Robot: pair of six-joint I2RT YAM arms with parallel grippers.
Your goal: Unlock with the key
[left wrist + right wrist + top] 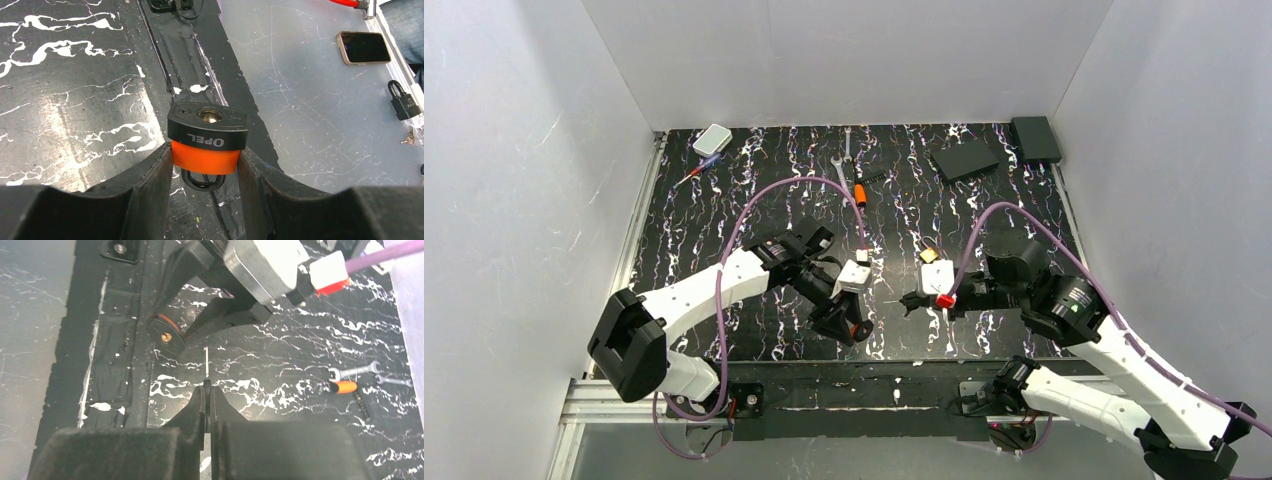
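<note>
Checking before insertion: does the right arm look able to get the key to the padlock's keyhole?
Probably yes. The left tool holds the padlock with its keyhole uncovered, and nothing stands between it and the key in the right tool, though the key points beside it.

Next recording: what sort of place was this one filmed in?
Most likely a robot lab test cell, not a home or a factory floor: plain white walls box in a black marbled table, two robot arms are mounted along its near edge, and wrenches lie on it.
</note>
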